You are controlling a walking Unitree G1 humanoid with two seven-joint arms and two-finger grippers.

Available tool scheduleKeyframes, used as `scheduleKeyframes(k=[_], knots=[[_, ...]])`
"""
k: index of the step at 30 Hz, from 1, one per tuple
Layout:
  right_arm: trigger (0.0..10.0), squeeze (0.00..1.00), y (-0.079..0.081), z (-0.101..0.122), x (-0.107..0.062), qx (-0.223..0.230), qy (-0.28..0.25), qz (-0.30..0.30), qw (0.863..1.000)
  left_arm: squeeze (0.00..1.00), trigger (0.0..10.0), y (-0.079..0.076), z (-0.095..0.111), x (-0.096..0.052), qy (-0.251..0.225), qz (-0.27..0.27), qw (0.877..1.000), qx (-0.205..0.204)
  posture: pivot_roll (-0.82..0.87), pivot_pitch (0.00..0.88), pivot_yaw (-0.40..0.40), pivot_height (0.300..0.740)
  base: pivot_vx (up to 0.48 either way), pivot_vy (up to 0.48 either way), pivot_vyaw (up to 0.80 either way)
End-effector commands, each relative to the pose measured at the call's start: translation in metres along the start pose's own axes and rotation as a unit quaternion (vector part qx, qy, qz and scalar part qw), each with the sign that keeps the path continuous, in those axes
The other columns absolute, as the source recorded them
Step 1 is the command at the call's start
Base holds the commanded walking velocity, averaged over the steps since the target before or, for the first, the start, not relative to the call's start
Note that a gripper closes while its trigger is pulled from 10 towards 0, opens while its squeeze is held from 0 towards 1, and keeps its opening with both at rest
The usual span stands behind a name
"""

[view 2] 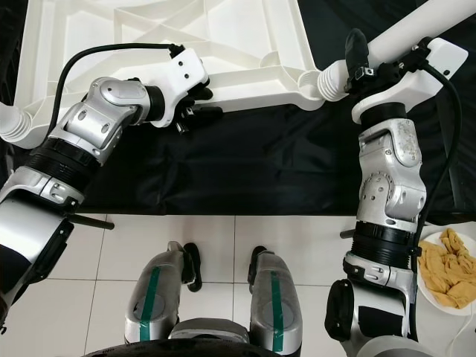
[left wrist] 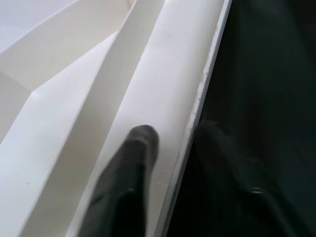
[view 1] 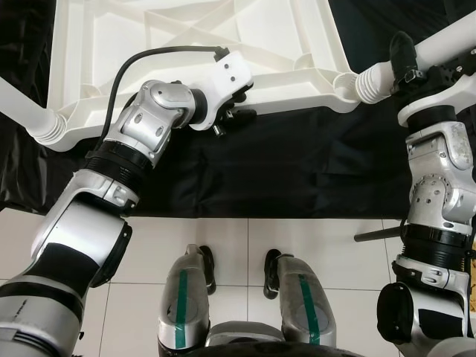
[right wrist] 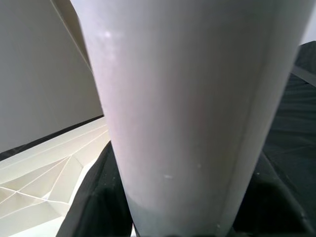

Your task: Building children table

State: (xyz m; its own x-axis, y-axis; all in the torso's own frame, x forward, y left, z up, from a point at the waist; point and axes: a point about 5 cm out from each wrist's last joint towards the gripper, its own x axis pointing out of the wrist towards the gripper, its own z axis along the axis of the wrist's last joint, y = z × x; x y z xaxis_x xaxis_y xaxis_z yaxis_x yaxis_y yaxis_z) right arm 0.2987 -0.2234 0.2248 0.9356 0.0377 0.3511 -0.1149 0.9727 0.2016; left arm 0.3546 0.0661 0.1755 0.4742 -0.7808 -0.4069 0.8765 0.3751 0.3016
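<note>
Tabletop [view 1: 193, 44], white and ribbed, lies upside down on a black cloth [view 1: 297, 171] over a table. Right tool [view 2: 364, 59] is clamped on a white leg [view 2: 405, 33] at its near right corner. Left tool [view 1: 236, 104] presses its near rim; I cannot tell its finger spacing.

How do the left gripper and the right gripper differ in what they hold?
The left gripper pinches the flat rim of the white tabletop; the right gripper wraps a round white table leg. The left reaches sideways along the rim; the right reaches upward. Both have black fingers.
</note>
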Motion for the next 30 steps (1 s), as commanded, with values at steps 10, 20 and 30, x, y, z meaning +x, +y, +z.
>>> scheduleKeyframes(k=[10,20,30], knots=[[10.0,0.00,0.001,0.002,0.003,0.000,-0.004,0.008,1.000,0.00,10.0,-0.022,-0.009,-0.006,0.016,-0.132,0.991,0.015,-0.03,0.143,0.080,0.740,0.000,0.000,0.00],[10.0,0.00,0.000,0.003,0.003,-0.002,-0.006,0.006,1.000,0.00,10.0,-0.040,-0.006,-0.018,0.001,-0.204,0.978,0.042,-0.03,0.138,0.081,0.740,0.000,0.000,0.00],[10.0,0.00,-0.002,0.002,0.002,-0.001,-0.006,0.000,1.000,0.00,10.0,-0.056,0.006,-0.033,-0.026,-0.219,0.974,0.046,-0.02,0.139,0.083,0.740,0.000,0.000,0.00]])
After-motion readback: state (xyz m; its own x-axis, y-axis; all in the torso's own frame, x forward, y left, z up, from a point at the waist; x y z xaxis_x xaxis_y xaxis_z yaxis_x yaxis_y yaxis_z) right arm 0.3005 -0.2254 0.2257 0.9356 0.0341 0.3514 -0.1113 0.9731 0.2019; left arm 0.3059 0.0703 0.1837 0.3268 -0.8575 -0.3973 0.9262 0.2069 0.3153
